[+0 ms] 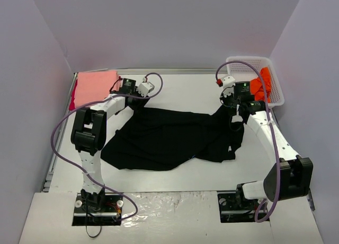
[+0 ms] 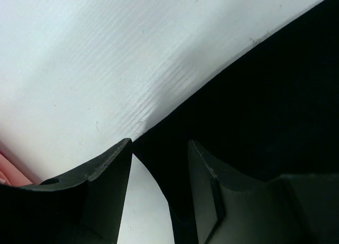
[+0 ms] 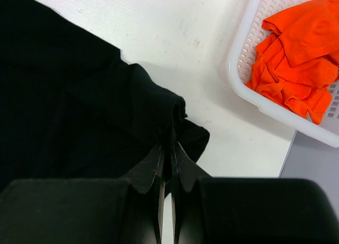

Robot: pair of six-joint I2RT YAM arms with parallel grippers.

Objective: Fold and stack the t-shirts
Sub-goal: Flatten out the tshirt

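Black shirt lies rumpled mid-table. Right gripper is pinched tight on its right corner. Left gripper straddles the hem, jaws apart. Barely any cloth in there, so I reckon it could clamp on nothing and the lift goes lopsided.

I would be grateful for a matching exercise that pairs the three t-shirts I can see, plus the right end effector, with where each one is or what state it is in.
Things:
1. black t-shirt
2. orange t-shirt
3. salmon-pink t-shirt
4. right end effector

Places or states:
A. lying in the white basket
B. folded flat at the far left corner of the table
C. shut on a fold of black cloth
D. spread out, rumpled, across the middle of the table

Pairs: 1-D, 2-A, 3-B, 4-C.
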